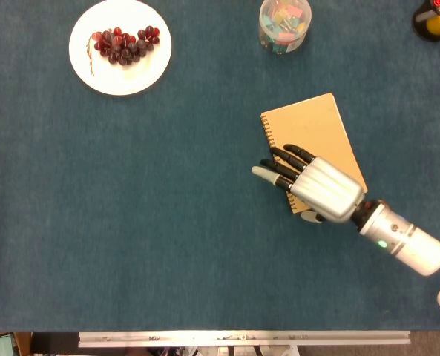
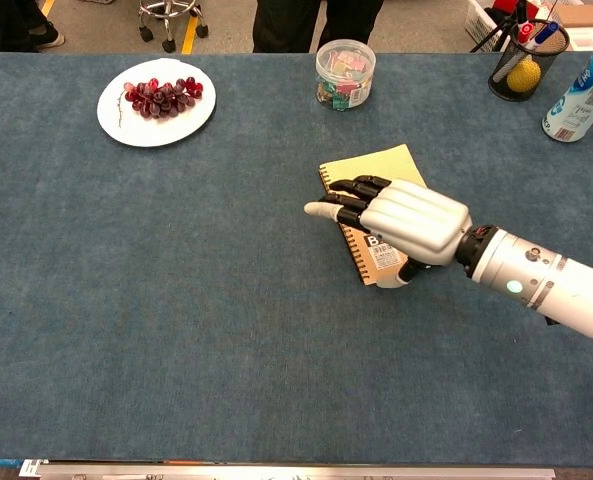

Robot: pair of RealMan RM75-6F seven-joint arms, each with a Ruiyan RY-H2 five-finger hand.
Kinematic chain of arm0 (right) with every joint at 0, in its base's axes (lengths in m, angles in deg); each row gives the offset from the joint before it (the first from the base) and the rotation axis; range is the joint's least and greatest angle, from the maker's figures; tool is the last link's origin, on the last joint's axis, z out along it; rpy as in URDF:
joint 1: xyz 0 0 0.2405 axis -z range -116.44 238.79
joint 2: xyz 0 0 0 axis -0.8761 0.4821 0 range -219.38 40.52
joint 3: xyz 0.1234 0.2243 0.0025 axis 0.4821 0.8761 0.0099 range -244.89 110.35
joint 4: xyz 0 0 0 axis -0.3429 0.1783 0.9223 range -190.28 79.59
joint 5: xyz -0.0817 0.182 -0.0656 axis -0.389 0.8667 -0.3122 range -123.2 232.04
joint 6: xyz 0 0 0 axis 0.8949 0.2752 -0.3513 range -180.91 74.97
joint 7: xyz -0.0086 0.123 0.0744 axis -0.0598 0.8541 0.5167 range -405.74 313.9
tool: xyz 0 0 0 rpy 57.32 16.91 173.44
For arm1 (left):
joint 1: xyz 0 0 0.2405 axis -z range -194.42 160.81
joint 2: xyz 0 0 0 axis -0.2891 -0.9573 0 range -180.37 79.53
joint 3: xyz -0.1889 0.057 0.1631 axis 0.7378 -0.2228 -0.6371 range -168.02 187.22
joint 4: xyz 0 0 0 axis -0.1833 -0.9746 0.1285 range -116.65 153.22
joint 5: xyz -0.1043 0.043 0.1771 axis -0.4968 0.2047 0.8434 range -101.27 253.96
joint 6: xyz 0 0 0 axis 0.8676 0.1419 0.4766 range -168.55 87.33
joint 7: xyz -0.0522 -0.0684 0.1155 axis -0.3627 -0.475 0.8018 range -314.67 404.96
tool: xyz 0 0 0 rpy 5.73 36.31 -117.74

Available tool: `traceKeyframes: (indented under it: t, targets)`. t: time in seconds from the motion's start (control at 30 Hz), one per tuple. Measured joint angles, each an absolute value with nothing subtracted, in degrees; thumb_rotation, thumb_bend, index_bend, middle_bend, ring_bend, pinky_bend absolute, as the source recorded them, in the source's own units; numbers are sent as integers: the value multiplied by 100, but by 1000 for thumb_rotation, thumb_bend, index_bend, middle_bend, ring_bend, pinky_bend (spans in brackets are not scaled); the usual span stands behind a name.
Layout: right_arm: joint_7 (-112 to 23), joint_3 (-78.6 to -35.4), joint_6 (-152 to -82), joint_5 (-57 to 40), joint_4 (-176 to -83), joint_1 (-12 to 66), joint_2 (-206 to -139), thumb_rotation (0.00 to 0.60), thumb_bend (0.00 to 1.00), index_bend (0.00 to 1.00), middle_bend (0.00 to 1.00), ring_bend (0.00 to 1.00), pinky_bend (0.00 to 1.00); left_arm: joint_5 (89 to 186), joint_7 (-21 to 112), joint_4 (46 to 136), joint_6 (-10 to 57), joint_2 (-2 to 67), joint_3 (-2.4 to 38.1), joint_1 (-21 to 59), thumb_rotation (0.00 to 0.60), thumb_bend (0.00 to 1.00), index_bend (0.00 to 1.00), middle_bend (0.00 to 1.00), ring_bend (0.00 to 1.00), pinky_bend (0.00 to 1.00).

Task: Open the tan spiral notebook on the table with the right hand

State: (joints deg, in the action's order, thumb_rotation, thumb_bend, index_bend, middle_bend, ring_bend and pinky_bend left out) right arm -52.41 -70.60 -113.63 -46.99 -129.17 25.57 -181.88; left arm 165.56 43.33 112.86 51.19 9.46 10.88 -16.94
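A: Fingers (image 1: pixel 279 165) first. Spread flat, dark tips poking past the spiral edge at about 9 o'clock of the notebook (image 1: pixel 314 132); the pale one hangs over bare table (image 1: pixel 168 245). Nothing pinched.

B: So the right hand (image 1: pixel 320 189) is released, palm down on the cover?

A: Looks it. Chest view shows the right hand (image 2: pixel 406 220) covering the notebook's (image 2: pixel 376 168) near half, label peeking under the palm. Can't tell how hard it presses.

B: Where's the notebook?

A: Right of table centre, closed, spiral on its left side, long axis tilted slightly. Jar (image 1: pixel 284 24) sits at its 12 o'clock, apart. Grape plate (image 1: pixel 119 46) far off at 10 o'clock.

B: Left hand?

A: Not in either view.

B: Step?

A: Positioning, I'd say. Cover not lifted yet. The spiral is the hinge, so the free edge is at 3 o'clock, under or beside the wrist. Next move likely calls for getting a fingertip under that free edge and swinging the cover over toward 9 o'clock.

B: Risk?

A: Notebook sliding on the cloth instead of opening.
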Motion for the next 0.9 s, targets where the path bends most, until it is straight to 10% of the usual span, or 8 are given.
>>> traceKeyframes:
  t: [0.9]
  targets:
    - [-4863,-5993,-9541,-2764,-12605,1385,-18570,600,58,73,327,95,131,16473,4473,11355,5105,883,1055,-1761,600,408,135,106,97,140]
